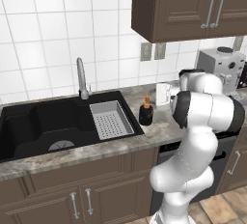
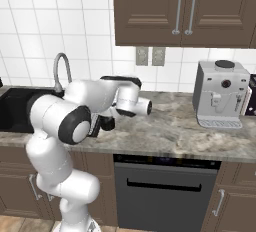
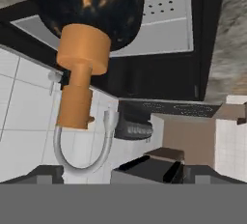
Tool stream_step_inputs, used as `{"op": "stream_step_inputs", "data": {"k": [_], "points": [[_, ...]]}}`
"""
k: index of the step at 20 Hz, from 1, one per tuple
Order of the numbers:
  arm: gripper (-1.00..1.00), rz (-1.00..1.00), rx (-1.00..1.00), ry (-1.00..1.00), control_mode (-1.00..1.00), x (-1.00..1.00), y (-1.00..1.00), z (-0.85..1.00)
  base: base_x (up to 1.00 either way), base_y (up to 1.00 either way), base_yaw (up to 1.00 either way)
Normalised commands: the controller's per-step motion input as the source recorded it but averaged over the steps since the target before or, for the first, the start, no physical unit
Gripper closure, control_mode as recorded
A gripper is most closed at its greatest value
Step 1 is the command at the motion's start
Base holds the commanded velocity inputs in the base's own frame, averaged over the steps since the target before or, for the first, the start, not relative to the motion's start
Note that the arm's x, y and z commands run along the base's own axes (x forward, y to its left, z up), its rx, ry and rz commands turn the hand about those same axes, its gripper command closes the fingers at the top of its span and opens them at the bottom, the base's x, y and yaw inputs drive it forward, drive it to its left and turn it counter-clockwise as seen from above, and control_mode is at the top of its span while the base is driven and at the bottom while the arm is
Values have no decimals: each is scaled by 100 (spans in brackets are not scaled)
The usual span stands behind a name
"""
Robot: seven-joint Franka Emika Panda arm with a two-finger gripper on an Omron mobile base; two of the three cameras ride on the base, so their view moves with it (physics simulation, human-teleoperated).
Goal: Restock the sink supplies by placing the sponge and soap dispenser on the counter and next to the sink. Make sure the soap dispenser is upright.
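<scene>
Kitchen tiles and dark cabinets back a marbled table [image 1: 159, 131] beside the sink [image 1: 43, 121]. Directly before the claw [image 3: 111, 172] stands the soap dispenser [image 1: 146, 111], upright on the table just beside the sink's edge, so that half looks done. The claw is spread. Beyond the dispenser lie the grey tray [image 1: 112, 119] and faucet [image 1: 82, 78]. Placing the sponge seems left.

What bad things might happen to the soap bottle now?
1. The soap dispenser stands upright on the counter right at the sink rim; a nudge might tip it into the basin.
2. The end effector is close to the orange pump, so any sideways move may knock the bottle over.
</scene>
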Motion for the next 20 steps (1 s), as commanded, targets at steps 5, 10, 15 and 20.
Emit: {"op": "stream_step_inputs", "data": {"k": [5, 10, 15, 20], "points": [[-100, -6, -11, -18, -100, -85, 15, 66, 0, 0, 0], [-100, -1, -19, -35, -100, -100, 24, 59, 0, 0, 0], [-100, 5, -36, -35, -100, -100, 20, 14, 0, 0, 0], [-100, 20, -41, -39, -100, -97, 1, 0, 0, 0, 0]]}}
